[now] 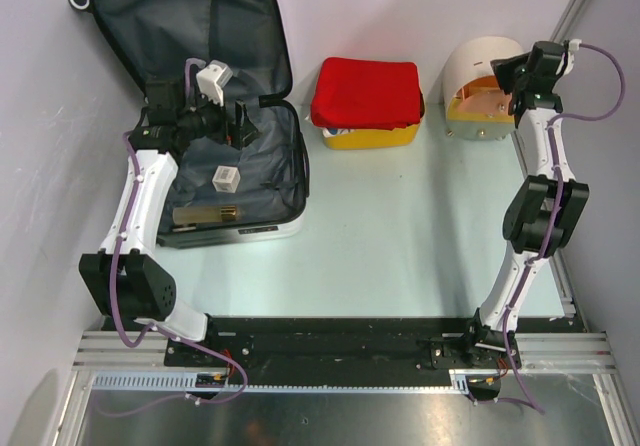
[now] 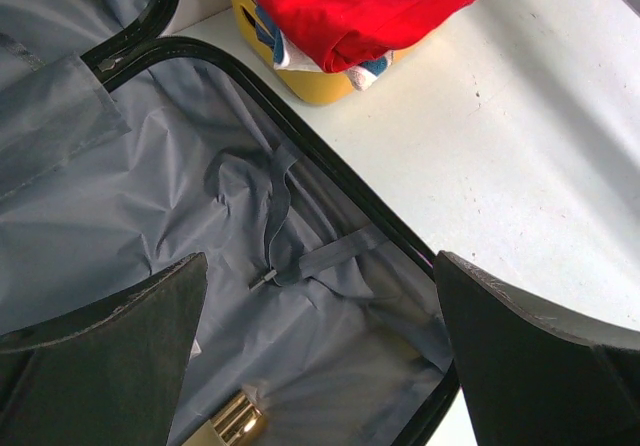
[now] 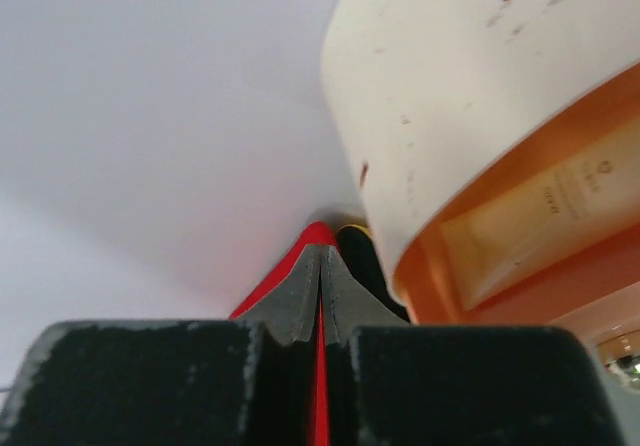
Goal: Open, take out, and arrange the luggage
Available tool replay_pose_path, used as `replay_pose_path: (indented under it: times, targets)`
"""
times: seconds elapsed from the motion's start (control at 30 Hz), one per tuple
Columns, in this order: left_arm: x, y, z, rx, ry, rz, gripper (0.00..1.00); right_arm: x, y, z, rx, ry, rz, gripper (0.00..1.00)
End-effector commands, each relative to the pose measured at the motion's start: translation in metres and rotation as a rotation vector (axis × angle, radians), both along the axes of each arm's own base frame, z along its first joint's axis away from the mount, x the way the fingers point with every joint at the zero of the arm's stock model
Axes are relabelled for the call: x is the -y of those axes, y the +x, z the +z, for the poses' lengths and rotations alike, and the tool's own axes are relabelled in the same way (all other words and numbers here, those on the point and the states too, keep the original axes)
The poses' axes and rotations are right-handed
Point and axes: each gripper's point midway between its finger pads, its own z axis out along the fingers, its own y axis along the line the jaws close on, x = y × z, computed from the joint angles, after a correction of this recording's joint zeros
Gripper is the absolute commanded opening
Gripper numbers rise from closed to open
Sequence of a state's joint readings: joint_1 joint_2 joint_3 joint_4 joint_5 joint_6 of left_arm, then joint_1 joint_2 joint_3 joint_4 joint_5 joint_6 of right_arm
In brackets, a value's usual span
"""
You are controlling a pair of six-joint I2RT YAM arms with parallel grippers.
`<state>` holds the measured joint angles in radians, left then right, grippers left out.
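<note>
The open suitcase (image 1: 130, 16) lies far left, lengthwise near-to-far, directly beneath the left gripper (image 2: 320, 261), its jaws spread wide and empty; the right gripper (image 3: 320, 266), pinched shut on nothing, is well off right.

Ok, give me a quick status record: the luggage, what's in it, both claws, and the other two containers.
luggage: open, on the left of the table, grey lining showing
inside luggage: small white box and gold item, both in the near half
left claw: open, over the luggage, holding nothing
right claw: shut, nothing in it, beside the round drawer box
yellow basket: centre rear, red cloth piled on top
</note>
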<state>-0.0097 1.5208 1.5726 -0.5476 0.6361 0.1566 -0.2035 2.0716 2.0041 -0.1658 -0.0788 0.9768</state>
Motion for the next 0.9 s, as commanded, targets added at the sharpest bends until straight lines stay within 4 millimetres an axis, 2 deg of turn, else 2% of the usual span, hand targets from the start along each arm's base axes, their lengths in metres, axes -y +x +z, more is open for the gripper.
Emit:
replay_pose_path:
  times: [0.0,0.1,0.13,0.2,0.23,0.27,0.37,0.4,0.43,0.5,0.6,0.67,0.73,0.77,0.83,0.87]
  targets:
    - [0.003,-0.009,0.015,0.023,-0.036,-0.01,1.0,-0.012,-0.022,0.076,0.163,0.007,0.024,0.0]
    - [0.003,-0.01,0.014,0.024,-0.034,-0.013,1.0,-0.014,-0.03,0.078,0.158,0.01,0.017,0.0]
    - [0.003,-0.011,0.015,0.026,-0.033,-0.013,1.0,-0.013,-0.031,0.077,0.159,-0.007,0.015,0.04]
    - [0.003,-0.01,0.013,0.02,-0.034,-0.016,1.0,-0.006,-0.03,0.071,0.148,-0.01,-0.013,0.27]
    - [0.003,-0.01,0.015,0.028,-0.032,-0.017,1.0,-0.004,-0.028,0.07,0.142,-0.013,-0.019,0.45]
    - [0.003,-0.009,0.013,0.024,-0.031,-0.016,1.0,-0.002,-0.027,0.071,0.129,-0.016,-0.031,0.52]
    - [0.003,-0.009,0.015,0.029,-0.029,-0.015,1.0,0.012,-0.022,0.056,0.072,-0.033,-0.1,0.66]
    - [0.003,-0.009,0.016,0.032,-0.029,-0.015,1.0,0.013,-0.021,0.059,0.071,-0.037,-0.108,0.72]
    - [0.002,-0.009,0.014,0.028,-0.029,-0.014,1.0,0.016,-0.019,0.052,0.05,-0.038,-0.121,0.81]
    - [0.002,-0.01,0.012,0.023,-0.026,-0.012,1.0,0.022,-0.019,0.043,0.016,-0.037,-0.149,0.83]
    - [0.002,-0.01,0.01,0.019,-0.027,-0.01,1.0,0.026,-0.015,0.032,-0.014,-0.024,-0.173,0.97]
    - [0.001,-0.009,0.008,0.017,-0.023,-0.006,1.0,0.028,-0.011,0.028,-0.019,-0.02,-0.183,1.0]
    - [0.001,-0.008,0.007,0.012,-0.023,-0.005,1.0,0.03,-0.007,0.032,-0.01,-0.015,-0.193,1.0]
    - [0.001,-0.007,0.006,0.01,-0.023,-0.003,1.0,0.03,-0.004,0.023,-0.029,-0.012,-0.196,1.0]
    - [0.0,-0.005,0.006,0.009,-0.023,-0.001,1.0,0.031,0.0,0.021,-0.033,-0.009,-0.206,1.0]
    - [0.0,-0.004,0.007,0.01,-0.021,0.005,1.0,0.033,0.004,0.014,-0.042,-0.008,-0.214,1.0]
